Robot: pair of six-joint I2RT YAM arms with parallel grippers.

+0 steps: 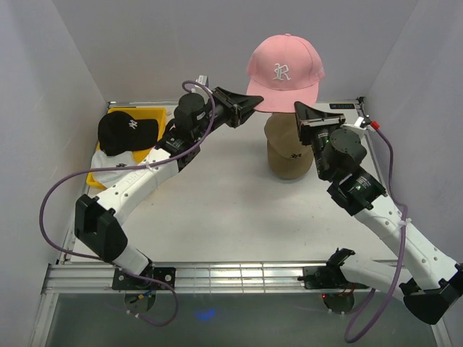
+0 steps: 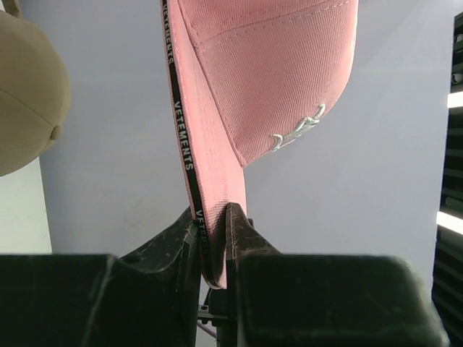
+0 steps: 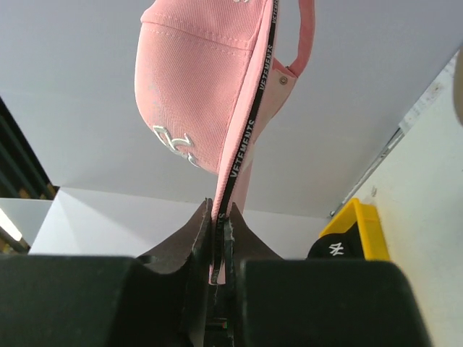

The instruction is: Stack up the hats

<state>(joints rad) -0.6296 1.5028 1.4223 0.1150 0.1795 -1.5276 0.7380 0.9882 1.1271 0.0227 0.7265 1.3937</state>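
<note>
The left gripper [image 1: 255, 101] and right gripper [image 1: 300, 110] each pinch the pink cap [image 1: 283, 69] by its brim, one at the brim's nine o'clock edge and the other at three o'clock, jaws narrow on the fabric. It hangs toward one o'clock of the table [image 1: 217, 217], just above the tan cap [image 1: 288, 152]. It looks light and soft-crowned. The brim seems the only stiff part, so those edges suit a hold. At ten o'clock, the black cap [image 1: 126, 131] lies partly over the white cap [image 1: 116, 173] at the yellow tray [image 1: 155, 113].

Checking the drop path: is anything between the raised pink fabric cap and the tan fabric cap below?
Nothing visible. The pink fabric cap, pinched by the left end effector and right end effector, hangs above the tan fabric cap.
</note>
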